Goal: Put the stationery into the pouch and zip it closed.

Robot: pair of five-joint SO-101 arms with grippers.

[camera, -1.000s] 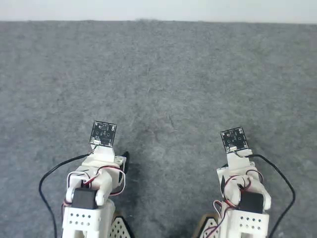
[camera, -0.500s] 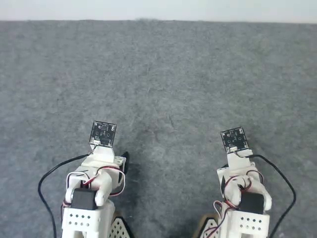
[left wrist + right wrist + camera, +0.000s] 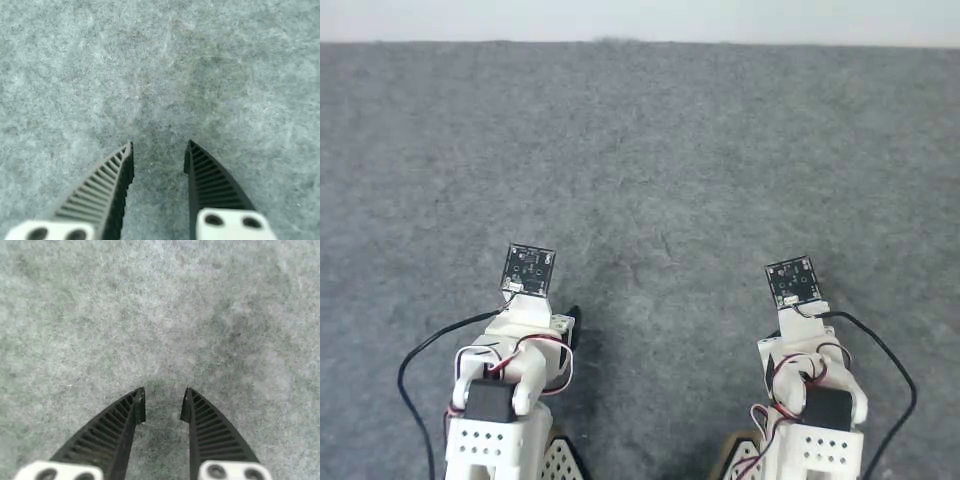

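Observation:
My left gripper hovers over bare grey felt, its two black ribbed fingers apart with nothing between them. My right gripper hangs over the same kind of felt, open by a slightly narrower gap and holding nothing. In the high view, one arm sits folded back at the near left of the table and another arm at the near right, each with its wrist camera board facing up.
A grey felt mat covers the table up to a pale wall at the far edge. Black cables loop beside each arm's base near the front edge.

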